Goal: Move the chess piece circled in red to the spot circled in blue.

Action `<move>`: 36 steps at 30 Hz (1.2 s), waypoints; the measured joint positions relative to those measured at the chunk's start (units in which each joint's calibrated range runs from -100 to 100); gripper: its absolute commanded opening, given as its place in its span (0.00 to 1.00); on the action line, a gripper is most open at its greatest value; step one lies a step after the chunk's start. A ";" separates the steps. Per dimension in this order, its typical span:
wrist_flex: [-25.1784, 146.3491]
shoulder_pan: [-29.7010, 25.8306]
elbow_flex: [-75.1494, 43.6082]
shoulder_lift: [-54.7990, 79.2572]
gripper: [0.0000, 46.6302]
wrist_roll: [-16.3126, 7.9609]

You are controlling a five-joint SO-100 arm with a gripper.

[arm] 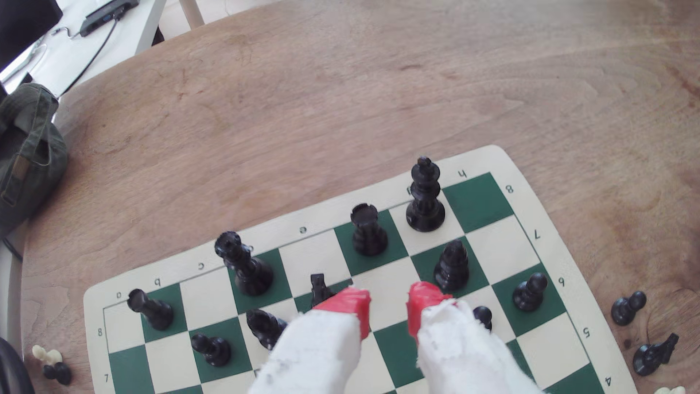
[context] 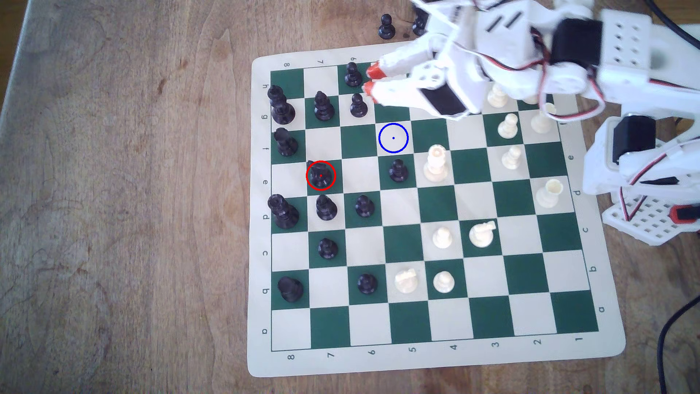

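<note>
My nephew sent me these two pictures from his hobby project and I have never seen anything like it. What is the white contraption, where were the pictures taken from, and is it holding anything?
The white contraption is a small robot arm with red-tipped fingers. One picture comes from a camera off the arm, looking down on a wooden table. The other comes from a camera on the arm's wrist, looking past its end effector.

On the table lies a green-and-cream chessboard with black and white pieces, and a few pieces stand off the board. A drawn red circle marks a black knight; a drawn blue circle marks an empty cream square where it should go.

The end effector is nearly closed and holds nothing. It hovers near the board's far edge, well away from the knight.
</note>
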 measured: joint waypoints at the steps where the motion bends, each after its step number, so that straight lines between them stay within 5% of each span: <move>1: 1.51 -0.15 -3.62 4.69 0.15 -0.29; 14: 11.95 -2.58 -29.55 31.34 0.33 -2.05; 36: 7.65 -4.79 -32.81 49.18 0.37 -2.59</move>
